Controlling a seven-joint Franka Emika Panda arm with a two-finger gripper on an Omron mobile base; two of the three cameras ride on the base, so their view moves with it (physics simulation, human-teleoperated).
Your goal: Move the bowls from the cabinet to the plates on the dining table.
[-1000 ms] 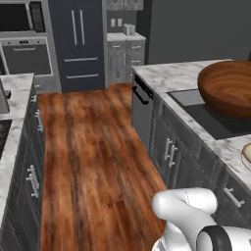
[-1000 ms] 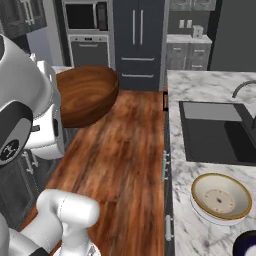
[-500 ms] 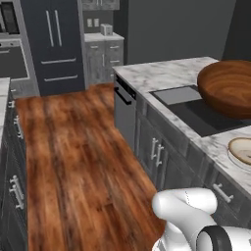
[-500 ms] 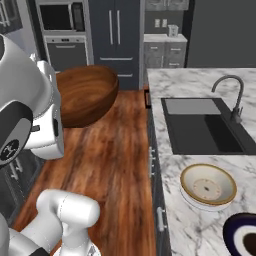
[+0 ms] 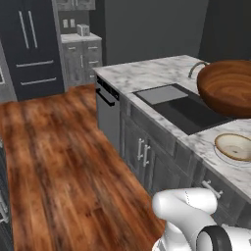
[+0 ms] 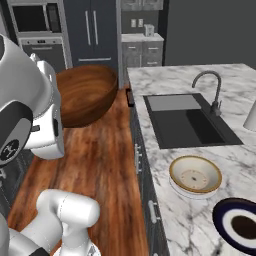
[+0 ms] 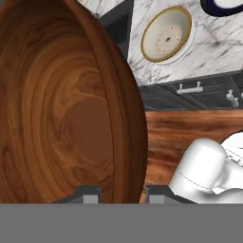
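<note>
Your pincer is pinching the rim of the wooden bowl, one tip on each side of the wall, so the bowl rides tilted in the air rather than flat. Beyond it, on the dining table, the beige bowl already sits on the white plate; just past that waits the blue plate, bare. No readable writing anywhere.

wooden bowl cut by right edge, blue plate cropped
</note>
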